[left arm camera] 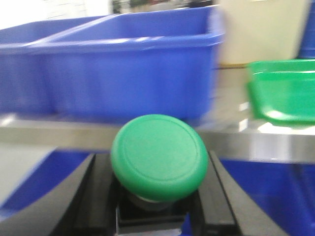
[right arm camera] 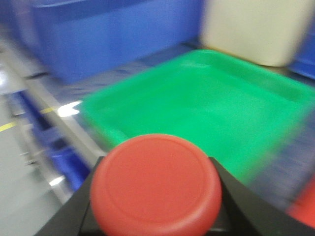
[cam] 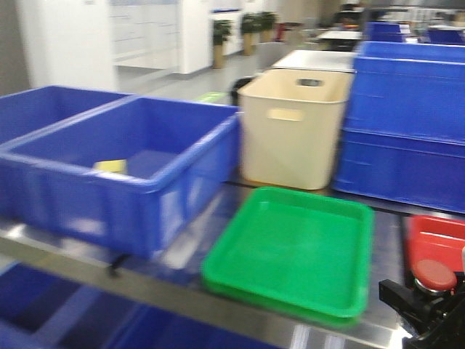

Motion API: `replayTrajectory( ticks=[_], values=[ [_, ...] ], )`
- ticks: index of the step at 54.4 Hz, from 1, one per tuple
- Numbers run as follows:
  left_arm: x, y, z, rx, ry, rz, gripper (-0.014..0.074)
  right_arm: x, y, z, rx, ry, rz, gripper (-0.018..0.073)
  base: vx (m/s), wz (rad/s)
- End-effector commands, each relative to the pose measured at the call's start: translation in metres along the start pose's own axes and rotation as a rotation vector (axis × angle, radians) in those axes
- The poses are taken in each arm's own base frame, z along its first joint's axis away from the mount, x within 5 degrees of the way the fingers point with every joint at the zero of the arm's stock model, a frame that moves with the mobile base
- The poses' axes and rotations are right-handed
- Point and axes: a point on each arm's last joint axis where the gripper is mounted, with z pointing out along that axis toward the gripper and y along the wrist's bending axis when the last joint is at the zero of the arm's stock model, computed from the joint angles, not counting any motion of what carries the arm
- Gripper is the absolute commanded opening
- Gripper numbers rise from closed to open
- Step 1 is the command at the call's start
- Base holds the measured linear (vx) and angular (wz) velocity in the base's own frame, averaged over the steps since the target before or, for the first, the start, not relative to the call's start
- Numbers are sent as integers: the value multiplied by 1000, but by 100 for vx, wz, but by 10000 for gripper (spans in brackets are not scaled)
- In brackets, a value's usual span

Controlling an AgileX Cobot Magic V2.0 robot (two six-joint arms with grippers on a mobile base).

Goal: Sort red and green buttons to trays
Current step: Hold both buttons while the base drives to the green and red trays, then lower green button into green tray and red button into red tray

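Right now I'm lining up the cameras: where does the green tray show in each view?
Front view: green tray, lower centre, on the shelf.
Left wrist view: tray at the right edge, cut off.
Right wrist view: tray across the middle and right.
Shared landmark: the cream tub behind it.

Left tool, right tool: black, angular, seemingly matte plastic; edges blurred.

Right gripper gripping red button, black fingers pressing in on both sides of the cap. Green tray lying just beyond, blurred. Blue crate and cream tub standing behind it.
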Motion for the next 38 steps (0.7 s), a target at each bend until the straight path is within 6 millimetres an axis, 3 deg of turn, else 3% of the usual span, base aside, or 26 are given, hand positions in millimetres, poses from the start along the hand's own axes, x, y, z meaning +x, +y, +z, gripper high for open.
replayTrajectory(
  ticks=[1, 19, 38],
  values=[
    [-17, -3, -1, 39, -103, -15, -3, -13, -1, -5, 22, -46, -22, 2, 19, -97],
    [-17, -3, -1, 39, -103, -15, -3, -13, -1, -5, 22, -46, -22, 2, 18, -81],
    [-17, -3, -1, 39, -103, -15, -3, -13, -1, -5, 22, -46, -22, 2, 9, -34]
  ],
)
